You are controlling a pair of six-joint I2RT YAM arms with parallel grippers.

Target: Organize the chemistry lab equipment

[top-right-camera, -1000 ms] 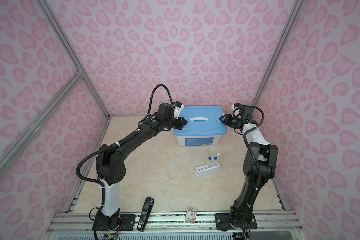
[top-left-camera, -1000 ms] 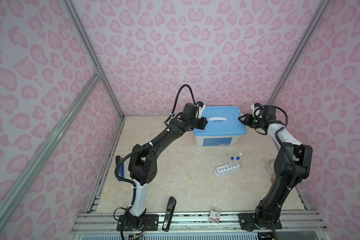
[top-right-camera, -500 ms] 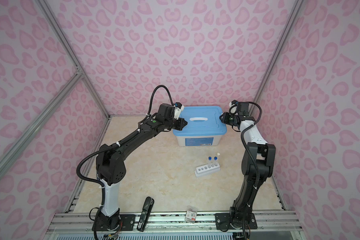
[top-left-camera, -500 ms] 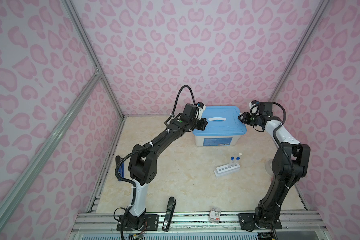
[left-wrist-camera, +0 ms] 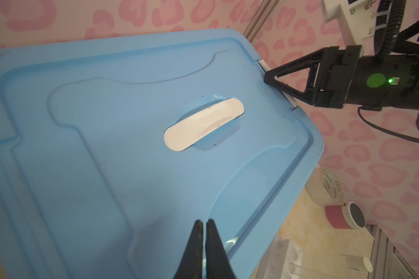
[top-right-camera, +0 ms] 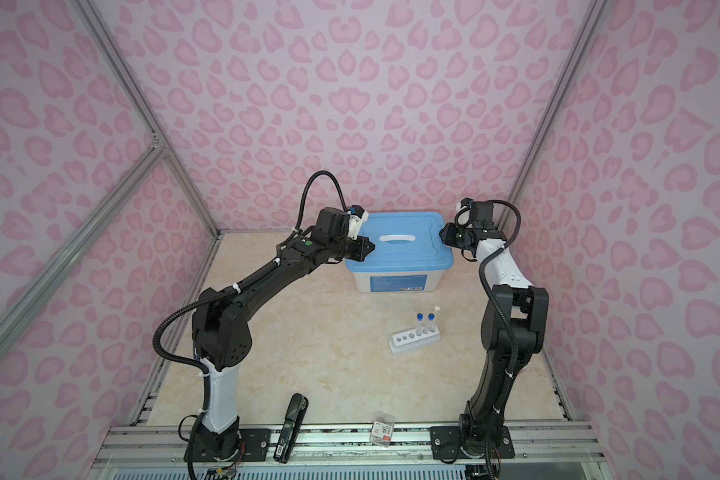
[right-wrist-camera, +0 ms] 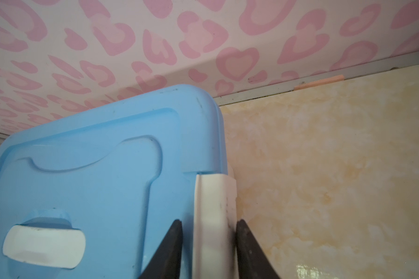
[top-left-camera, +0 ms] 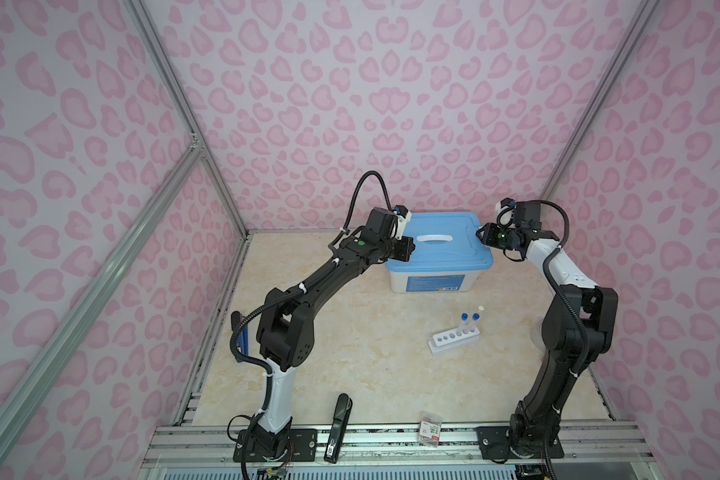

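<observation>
The blue lid [top-left-camera: 437,241] sits on the storage box [top-left-camera: 432,283]; right hand [right-wrist-camera: 208,241] straddles its white latch [right-wrist-camera: 213,205]; left hand [left-wrist-camera: 203,244] is pinched together, empty; the test-tube rack [top-left-camera: 454,340] stands outside on the desk [top-left-camera: 371,365]; latching or unlatching, either fits.

Blue lid [top-left-camera: 441,249], white handle [top-left-camera: 434,238], pink leopard-print walls [top-left-camera: 350,104], cream marbled floor [top-left-camera: 371,365]

tube rack [top-left-camera: 454,340] before storage box [top-left-camera: 437,257]
</observation>
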